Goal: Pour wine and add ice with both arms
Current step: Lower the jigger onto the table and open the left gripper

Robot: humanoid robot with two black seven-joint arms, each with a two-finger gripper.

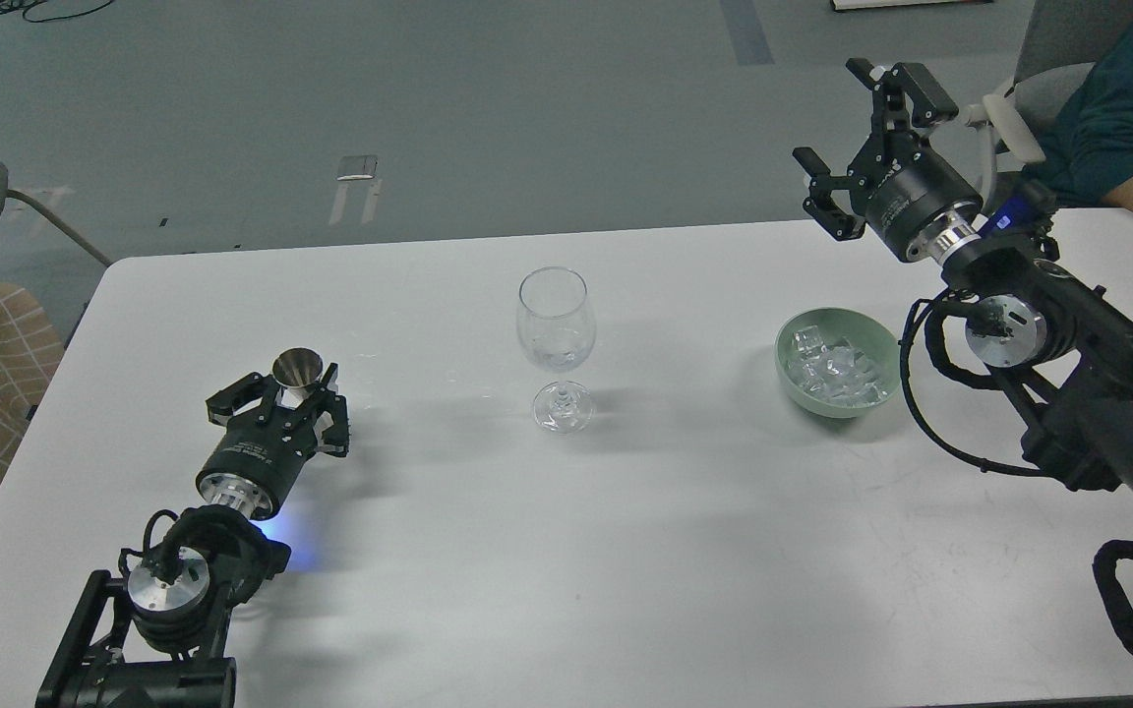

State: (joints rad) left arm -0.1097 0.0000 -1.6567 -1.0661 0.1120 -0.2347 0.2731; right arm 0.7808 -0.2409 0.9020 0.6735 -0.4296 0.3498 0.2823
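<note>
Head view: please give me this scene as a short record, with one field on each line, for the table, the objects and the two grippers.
surface: white table
wine glass: upright at table centre, stemmed, clear; any liquid inside cannot be told
bowl: pale green, right of the glass, holds ice
metal cup: small, steel, left of the glass, between the left fingers
left gripper: low at the table, around the metal cup
right gripper: raised above the table's far right edge, fingers spread, empty
person: arm in dark green sleeve at top right
</note>
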